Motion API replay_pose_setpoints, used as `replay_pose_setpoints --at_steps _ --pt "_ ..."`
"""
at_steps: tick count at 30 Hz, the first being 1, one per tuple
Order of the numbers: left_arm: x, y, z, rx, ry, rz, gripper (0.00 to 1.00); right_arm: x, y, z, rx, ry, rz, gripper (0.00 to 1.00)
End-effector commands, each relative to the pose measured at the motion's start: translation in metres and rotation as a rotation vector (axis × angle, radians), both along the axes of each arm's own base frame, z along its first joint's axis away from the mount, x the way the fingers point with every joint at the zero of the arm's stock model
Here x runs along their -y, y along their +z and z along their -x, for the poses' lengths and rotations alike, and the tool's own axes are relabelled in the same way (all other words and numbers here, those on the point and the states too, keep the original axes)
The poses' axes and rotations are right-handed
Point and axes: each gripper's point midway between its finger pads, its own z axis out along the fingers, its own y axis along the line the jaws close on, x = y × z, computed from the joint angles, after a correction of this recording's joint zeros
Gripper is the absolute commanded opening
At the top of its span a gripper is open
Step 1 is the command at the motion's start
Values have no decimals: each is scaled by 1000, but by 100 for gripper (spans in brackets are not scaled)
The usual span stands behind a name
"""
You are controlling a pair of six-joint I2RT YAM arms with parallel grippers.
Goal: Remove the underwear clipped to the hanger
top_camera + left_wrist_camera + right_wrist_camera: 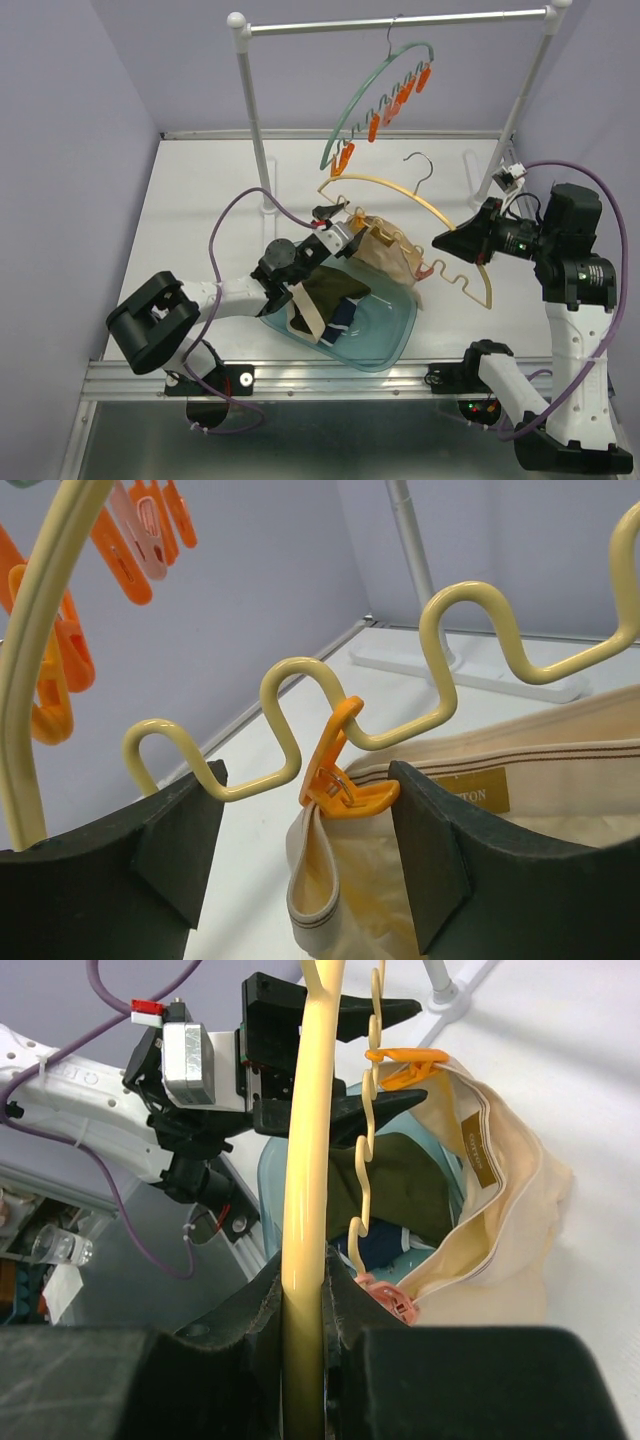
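Around the orange plastic clip [340, 772], left tool [307, 780] gapes; right tool [305, 1295] clamps the wavy cream hanger [303, 1160].

The top view looks down from high at the near edge onto the white surface [200, 230]. Both wrist cameras sit close to the same cream wavy plastic hanger [305, 1210] and orange plastic clip [405, 1057] — left from beneath, right sighting along it.

You face lavender walls [60, 150] on three sides. White table [200, 230] before you, metal rail [320, 380] along near edge. White garment rack [251, 100] stands at back.
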Motion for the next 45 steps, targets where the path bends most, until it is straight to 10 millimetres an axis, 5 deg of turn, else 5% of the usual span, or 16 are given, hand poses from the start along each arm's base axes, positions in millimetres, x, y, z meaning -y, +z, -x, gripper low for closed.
replay_pose_setpoints --at_steps 1,9,16,25,37,45 --pt "1 45 27 102 -114 127 72 -4 14 1 69 43 -28 1" --pt "3 48 38 100 -171 136 51 -5 7 1 41 47 -41 1" --pt "8 40 37 77 -187 134 77 -4 15 -2 46 33 -50 1" --pt "4 39 45 77 -210 154 78 -8 33 -9 2 49 -114 0" --pt "4 54 83 128 -411 186 78 -13 51 -5 3 151 -149 1" --pt "-24 66 92 131 -366 279 81 -13 65 -8 52 141 -138 1"
